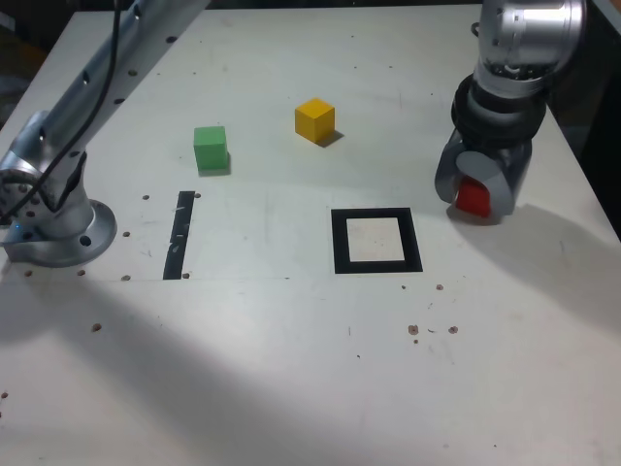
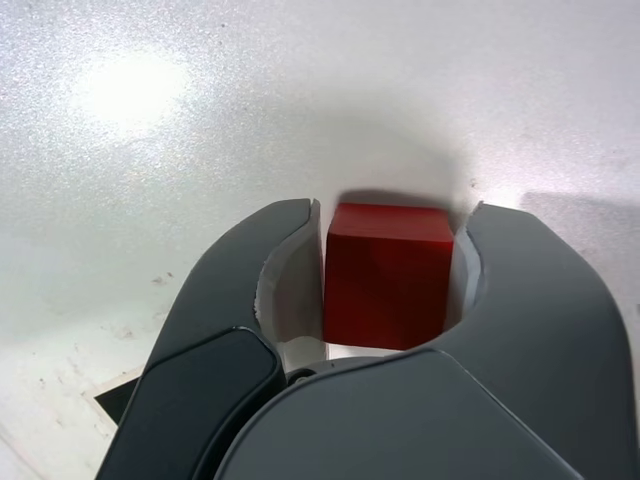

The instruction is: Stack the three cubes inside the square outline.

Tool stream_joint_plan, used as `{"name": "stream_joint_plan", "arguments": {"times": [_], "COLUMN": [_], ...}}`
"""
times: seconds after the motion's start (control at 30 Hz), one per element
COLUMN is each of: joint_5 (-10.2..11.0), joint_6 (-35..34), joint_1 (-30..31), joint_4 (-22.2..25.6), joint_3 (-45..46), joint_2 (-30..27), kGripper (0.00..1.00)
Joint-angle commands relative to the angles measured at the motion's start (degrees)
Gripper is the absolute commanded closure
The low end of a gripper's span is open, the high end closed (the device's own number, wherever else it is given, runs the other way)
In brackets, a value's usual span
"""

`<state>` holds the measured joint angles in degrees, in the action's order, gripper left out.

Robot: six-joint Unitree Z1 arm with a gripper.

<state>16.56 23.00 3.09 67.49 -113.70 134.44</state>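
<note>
Wrist view shows my gripper with its jaws closed against both sides of the red cube, which sits near the table's right edge in the exterior view, just beside the square outline. Green cube and yellow cube wait further back. If my grip is off-centre, I judge the cube could twist on lifting and land crooked.

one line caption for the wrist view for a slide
Hand closed around the red cube on the white table.
</note>
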Motion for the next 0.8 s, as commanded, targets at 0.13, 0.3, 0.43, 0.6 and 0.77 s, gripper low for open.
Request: {"name": "stream_joint_plan", "arguments": {"times": [0.13,0.3,0.43,0.6,0.77], "joint_5": [-1.0,-1.3,-1.5,-2.7,-3.2], "joint_6": [0.1,-0.5,-3.9,-10.7,-18.4], "joint_1": [-0.4,-0.4,-0.1,0.5,1.6], "joint_4": [-0.3,2.0,5.0,5.8,5.1], "joint_3": [0.3,0.6,3.0,9.8,17.3], "joint_2": [-0.1,-3.5,-8.8,-15.5,-20.5], "kGripper": [0.72,0.75,0.75,0.75,0.75]}}
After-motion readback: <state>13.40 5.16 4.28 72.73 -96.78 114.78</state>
